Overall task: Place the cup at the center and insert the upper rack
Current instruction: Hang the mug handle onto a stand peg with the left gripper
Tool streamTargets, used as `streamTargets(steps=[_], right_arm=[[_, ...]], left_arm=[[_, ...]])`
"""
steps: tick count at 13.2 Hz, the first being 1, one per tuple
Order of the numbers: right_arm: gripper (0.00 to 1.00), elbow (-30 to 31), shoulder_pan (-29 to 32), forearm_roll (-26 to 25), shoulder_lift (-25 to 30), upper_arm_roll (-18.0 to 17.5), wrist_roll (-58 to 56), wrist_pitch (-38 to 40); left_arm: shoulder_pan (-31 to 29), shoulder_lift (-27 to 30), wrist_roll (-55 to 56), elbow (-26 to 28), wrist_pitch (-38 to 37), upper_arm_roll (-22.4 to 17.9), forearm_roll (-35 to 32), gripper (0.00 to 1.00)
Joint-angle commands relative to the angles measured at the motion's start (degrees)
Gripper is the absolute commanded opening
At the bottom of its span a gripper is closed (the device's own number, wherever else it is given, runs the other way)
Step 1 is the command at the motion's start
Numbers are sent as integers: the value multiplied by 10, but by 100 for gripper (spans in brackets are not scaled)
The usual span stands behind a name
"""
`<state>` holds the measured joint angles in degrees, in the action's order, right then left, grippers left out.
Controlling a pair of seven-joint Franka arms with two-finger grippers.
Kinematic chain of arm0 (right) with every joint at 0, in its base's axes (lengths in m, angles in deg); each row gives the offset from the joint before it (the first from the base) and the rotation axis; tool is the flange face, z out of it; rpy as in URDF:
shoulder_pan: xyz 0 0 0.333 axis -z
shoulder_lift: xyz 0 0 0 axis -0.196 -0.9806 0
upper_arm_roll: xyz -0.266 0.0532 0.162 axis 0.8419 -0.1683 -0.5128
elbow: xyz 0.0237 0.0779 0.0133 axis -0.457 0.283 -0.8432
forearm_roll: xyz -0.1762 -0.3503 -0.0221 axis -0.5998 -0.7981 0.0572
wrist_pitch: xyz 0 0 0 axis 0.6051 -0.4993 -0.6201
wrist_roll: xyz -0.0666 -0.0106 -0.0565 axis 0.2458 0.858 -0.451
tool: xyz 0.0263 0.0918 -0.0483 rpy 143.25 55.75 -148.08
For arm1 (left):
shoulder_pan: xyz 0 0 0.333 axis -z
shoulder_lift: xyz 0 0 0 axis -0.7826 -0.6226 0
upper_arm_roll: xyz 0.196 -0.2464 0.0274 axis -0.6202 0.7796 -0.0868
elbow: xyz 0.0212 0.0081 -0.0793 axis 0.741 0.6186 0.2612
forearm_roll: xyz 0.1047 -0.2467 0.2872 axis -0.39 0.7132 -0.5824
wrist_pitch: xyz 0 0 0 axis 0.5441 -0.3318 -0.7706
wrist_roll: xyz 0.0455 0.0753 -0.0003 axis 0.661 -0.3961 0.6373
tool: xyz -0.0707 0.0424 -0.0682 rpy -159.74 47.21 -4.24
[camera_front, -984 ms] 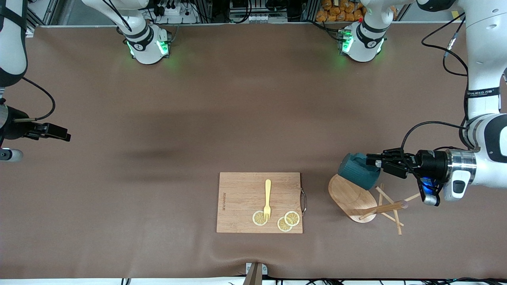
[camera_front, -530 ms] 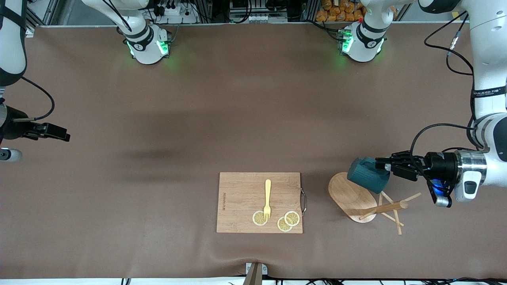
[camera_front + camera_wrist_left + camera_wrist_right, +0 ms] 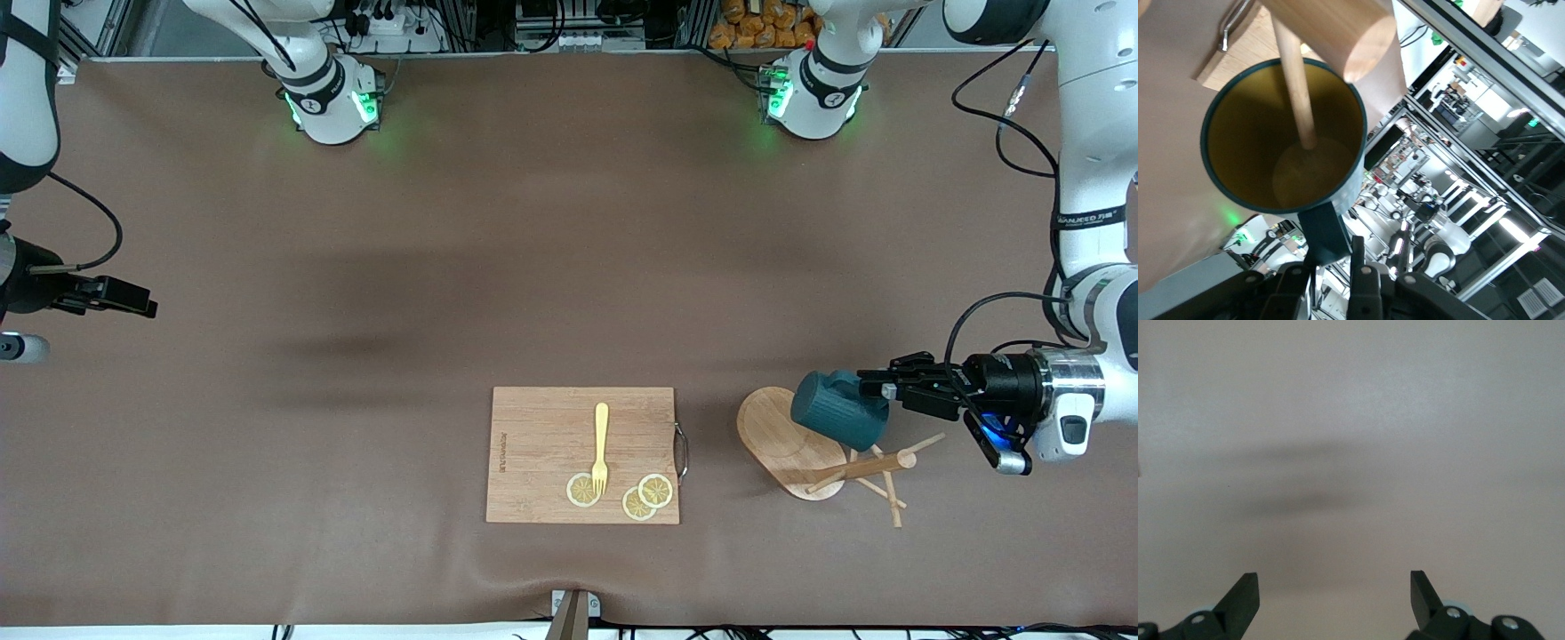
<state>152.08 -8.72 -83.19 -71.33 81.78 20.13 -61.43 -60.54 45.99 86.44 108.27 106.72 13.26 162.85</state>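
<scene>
The left gripper (image 3: 876, 389) pinches the handle of the small dark teal cup (image 3: 839, 410), tipped sideways over the upright light bamboo mug tree (image 3: 805, 447) near the table's left-arm end. The right gripper (image 3: 1335, 590) waits wide open, holding nothing.

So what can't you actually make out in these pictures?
- Front view: the cup covers part of the upper rack, so any contact is hidden.
- Left wrist view: the left gripper is cut off by the edge.
- Front view: the right gripper sits at the edge, its arm cropped.
- Cutting board: its printed mark is too small.
</scene>
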Motion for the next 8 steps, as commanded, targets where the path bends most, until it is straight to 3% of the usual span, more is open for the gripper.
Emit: streamTargets(steps=[1,8], right_arm=[[100,-15,6,-2,-7,-5,0,5],[100,-30,7,-1,-7,-5,3,6]], left_arm=[[-4,-8,-9,-6,-8,-3,30,0],[-14,-24,-24,-4,-10,-9,61,0]])
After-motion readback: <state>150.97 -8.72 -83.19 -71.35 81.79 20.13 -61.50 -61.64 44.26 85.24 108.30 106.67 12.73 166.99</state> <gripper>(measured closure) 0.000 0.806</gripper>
